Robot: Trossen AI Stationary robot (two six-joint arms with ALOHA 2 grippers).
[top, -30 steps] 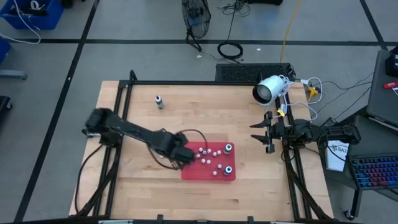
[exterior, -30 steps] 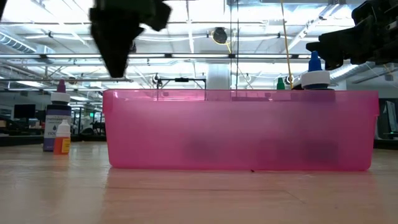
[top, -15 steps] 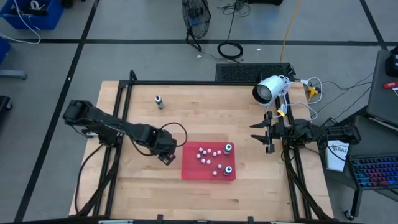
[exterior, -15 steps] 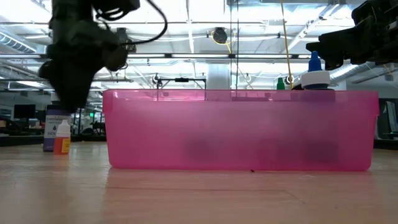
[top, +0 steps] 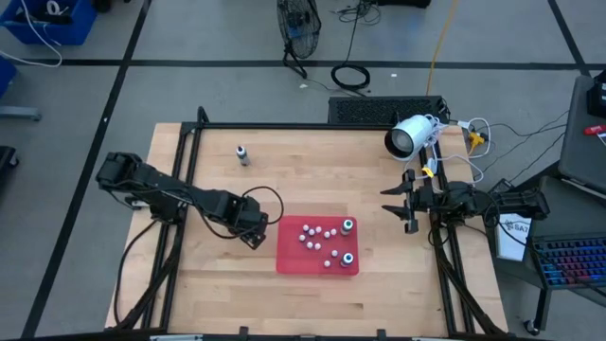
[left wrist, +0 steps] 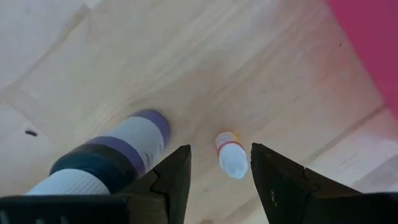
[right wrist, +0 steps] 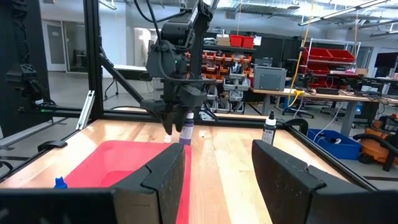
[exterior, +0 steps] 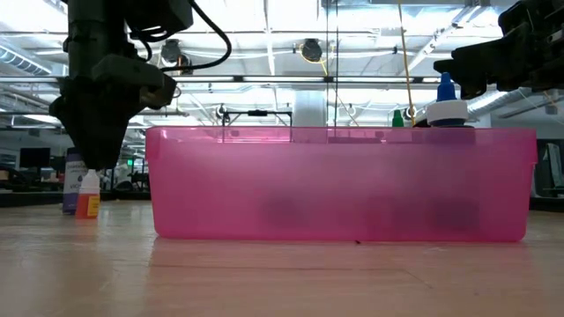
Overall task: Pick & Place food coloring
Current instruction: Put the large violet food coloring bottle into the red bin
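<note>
My left gripper [top: 254, 235] hangs open just left of the red tray [top: 294, 261], fingers pointing down. In the left wrist view its fingers stand either side of a tiny bottle [left wrist: 231, 154] with a white cap and orange band, without touching it. A larger purple-labelled bottle [left wrist: 121, 152] stands next to it. Both stand upright on the wood under the gripper [exterior: 93, 150], which hides them in the high view. Several small whitish bottles and two dark pale-capped ones [top: 348, 224] sit in the tray. My right gripper [top: 390, 202] waits open at the table's right edge.
Another dark bottle [top: 242, 154] stands alone near the table's far left corner. The tray's pink wall [exterior: 344, 185] rises right of the two bottles. A white camera [top: 409, 137] sits at the far right corner. Bare wood lies left of and nearer than the tray.
My left gripper has moved from over the tray's left end toward the table's left edge and come down, until it hangs just above the two bottles beside the tray. In the last half second it has only lowered a little.
</note>
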